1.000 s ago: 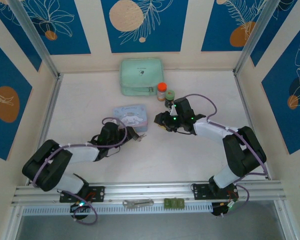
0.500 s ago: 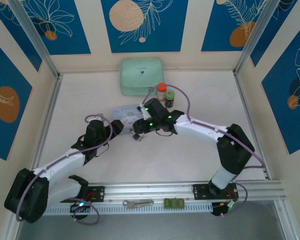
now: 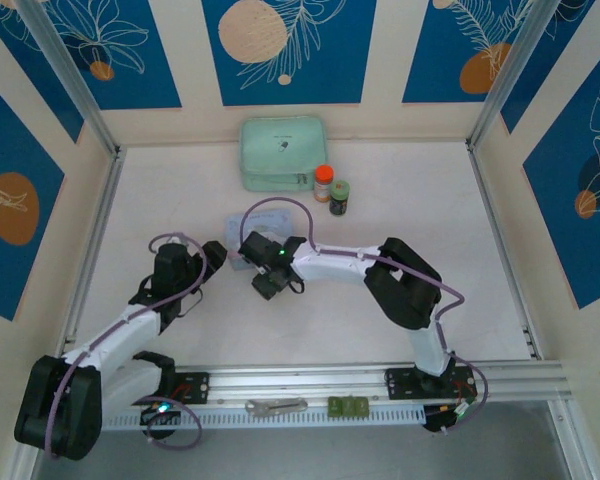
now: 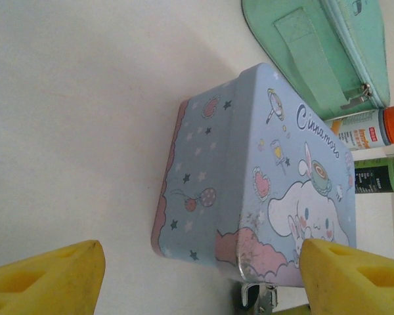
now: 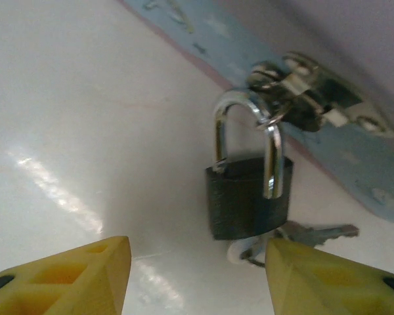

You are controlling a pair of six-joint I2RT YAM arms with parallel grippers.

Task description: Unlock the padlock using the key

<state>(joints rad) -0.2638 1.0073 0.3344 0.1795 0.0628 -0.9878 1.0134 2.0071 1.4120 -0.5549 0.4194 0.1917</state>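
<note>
Right wrist shows the right tool spread before the padlock, key beside it; left tool spread too.

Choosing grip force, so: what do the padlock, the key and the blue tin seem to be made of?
Padlock: dark matte body, likely coated metal; shackle mirror-bright, chromed steel by its reflections. Key: dull silvery metal. Blue tin: seemingly thin printed sheet metal, print scuffed at its near corner.
</note>
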